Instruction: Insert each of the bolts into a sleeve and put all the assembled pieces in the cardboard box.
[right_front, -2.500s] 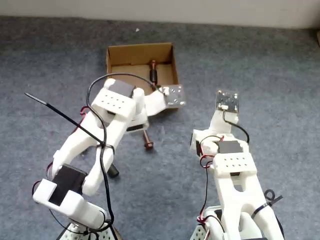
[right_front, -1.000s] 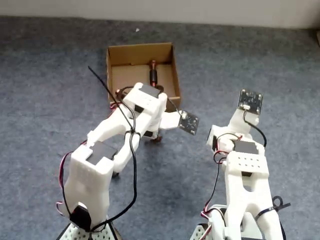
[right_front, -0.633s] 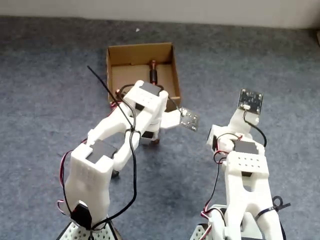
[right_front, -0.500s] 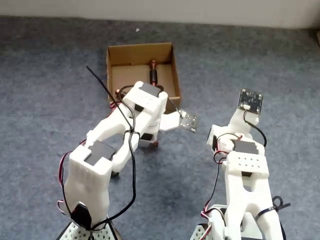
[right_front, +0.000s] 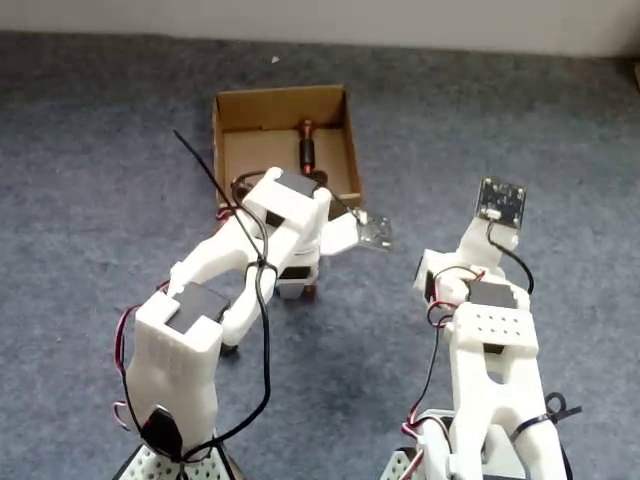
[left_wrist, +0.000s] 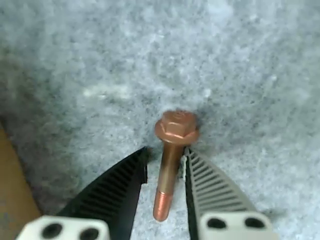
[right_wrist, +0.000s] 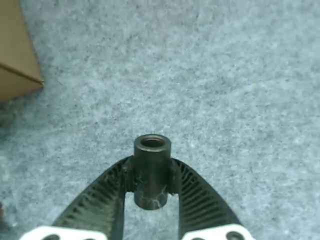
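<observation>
A copper bolt (left_wrist: 172, 150) with a hex head lies on the grey carpet. My left gripper (left_wrist: 165, 155) is open, and its black and grey fingers stand closely on either side of the bolt's shaft. From above, the bolt (right_front: 308, 291) peeks out just in front of the cardboard box (right_front: 226, 140), under the left arm. My right gripper (right_wrist: 151, 167) is shut on a black sleeve (right_wrist: 152, 165), held upright above the carpet with its bore facing up. Two assembled pieces lie inside the box.
A corner of the box (right_wrist: 15, 55) is close to the right gripper. Another dark sleeve (right_front: 229, 347) lies on the carpet beside the left arm's lower link. Open carpet stretches between the two arms and to the right.
The left arm swung over and came down onto the bolt in front of the box, settling slightly in the last half second. The right arm shifted right earlier and now holds still.
</observation>
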